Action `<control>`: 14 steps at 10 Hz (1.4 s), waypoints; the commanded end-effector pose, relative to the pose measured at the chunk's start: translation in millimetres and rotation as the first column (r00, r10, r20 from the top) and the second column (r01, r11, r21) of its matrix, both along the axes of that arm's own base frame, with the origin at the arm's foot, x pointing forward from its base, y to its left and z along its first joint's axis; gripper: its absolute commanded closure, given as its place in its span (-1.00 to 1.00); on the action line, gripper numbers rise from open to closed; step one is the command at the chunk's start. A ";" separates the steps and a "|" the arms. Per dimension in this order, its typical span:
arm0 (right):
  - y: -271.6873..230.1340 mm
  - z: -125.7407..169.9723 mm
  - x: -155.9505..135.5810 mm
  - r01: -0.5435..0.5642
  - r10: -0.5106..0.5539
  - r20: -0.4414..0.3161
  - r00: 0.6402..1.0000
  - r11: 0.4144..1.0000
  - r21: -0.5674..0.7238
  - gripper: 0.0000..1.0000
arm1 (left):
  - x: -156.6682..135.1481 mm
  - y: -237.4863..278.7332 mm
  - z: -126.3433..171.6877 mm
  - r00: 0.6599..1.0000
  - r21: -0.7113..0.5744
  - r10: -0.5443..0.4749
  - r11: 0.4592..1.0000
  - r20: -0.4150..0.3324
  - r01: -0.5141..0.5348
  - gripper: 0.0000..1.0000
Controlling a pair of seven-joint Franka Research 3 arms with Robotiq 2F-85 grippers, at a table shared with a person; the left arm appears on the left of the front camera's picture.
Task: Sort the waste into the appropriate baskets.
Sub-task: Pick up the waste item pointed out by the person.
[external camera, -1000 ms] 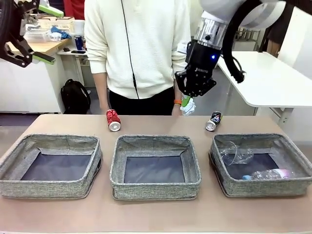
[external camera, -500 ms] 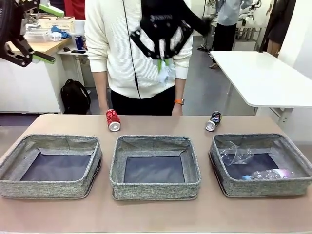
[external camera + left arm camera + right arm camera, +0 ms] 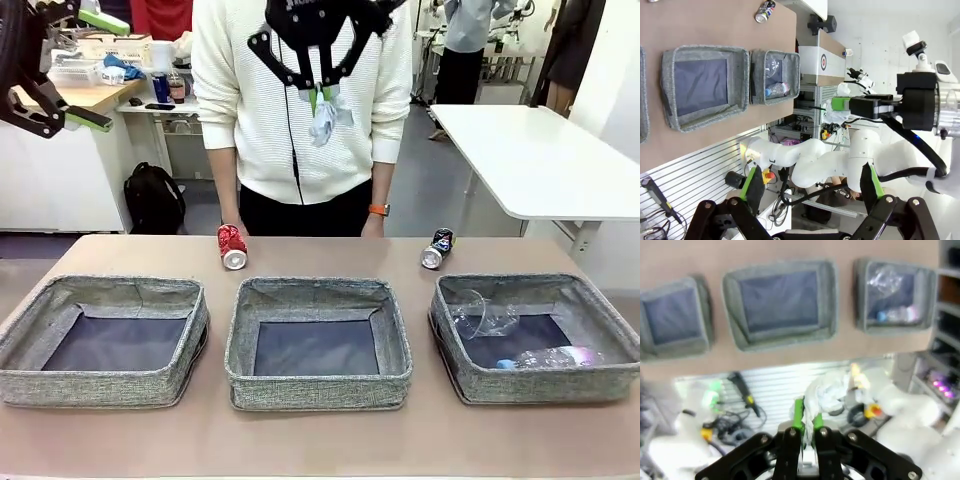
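- White crumpled paper ball [image 3: 324, 122] hangs high up, at 12 o'clock from the middle basket [image 3: 318, 375], slightly longer top to bottom, tail toward 6.
- Right gripper [image 3: 320, 100] pinches it from above.
- Left gripper [image 3: 808, 181], at 10 o'clock, is spread wide.

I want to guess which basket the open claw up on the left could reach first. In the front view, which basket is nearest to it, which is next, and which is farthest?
From the left gripper, raised at the table's left end:
1. left basket, below it on its own side.
2. middle basket, at the table's centre.
3. right basket, at the opposite end.
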State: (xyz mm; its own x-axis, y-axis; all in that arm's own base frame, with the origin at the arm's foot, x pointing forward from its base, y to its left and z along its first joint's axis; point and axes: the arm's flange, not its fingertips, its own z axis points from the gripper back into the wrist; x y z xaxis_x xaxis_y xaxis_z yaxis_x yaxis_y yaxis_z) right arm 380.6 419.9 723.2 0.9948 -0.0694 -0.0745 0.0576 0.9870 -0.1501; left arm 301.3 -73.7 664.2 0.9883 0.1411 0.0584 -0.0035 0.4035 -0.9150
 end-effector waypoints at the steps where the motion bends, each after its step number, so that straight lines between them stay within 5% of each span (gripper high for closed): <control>1: 0.8 -6.2 -5.4 -0.026 0.026 -0.029 0.999 1.000 -0.013 0.88 | -0.8 0.5 1.2 1.000 -0.017 -0.010 1.000 0.012 0.011 -1.00; 4: 1.7 -2.5 0.6 0.001 -0.001 -0.004 1.000 1.000 -0.003 0.88 | -0.8 0.5 1.2 1.000 -0.017 -0.010 1.000 0.012 0.011 -1.00; 7: -26.5 4.7 -2.6 0.133 -0.161 0.056 0.985 0.931 0.341 0.88 | -0.8 0.5 1.2 1.000 -0.017 -0.010 1.000 0.012 0.011 -1.00; 9: -34.5 1.2 -2.0 0.222 -0.255 0.077 0.964 0.929 0.295 0.88 | -0.8 0.5 1.2 1.000 -0.017 -0.010 1.000 0.012 0.011 -1.00; 10: -10.2 42.0 24.5 0.115 -0.136 0.049 0.989 0.947 0.299 0.88 | -0.8 0.5 1.2 1.000 -0.017 -0.010 1.000 0.012 0.011 -1.00; 14: -10.2 42.0 24.5 0.115 -0.136 0.049 0.989 0.947 0.299 0.88 | -0.8 0.5 1.2 1.000 -0.017 -0.010 1.000 0.012 0.011 -1.00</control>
State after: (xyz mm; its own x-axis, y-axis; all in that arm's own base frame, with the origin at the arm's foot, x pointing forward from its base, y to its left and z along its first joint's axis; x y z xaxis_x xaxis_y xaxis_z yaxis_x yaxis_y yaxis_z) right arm 404.9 411.2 762.6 0.9776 -0.2059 -0.0426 0.2101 0.9644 0.1605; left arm 301.2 -73.6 664.3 0.9883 0.1410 0.0585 -0.0035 0.4036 -0.9149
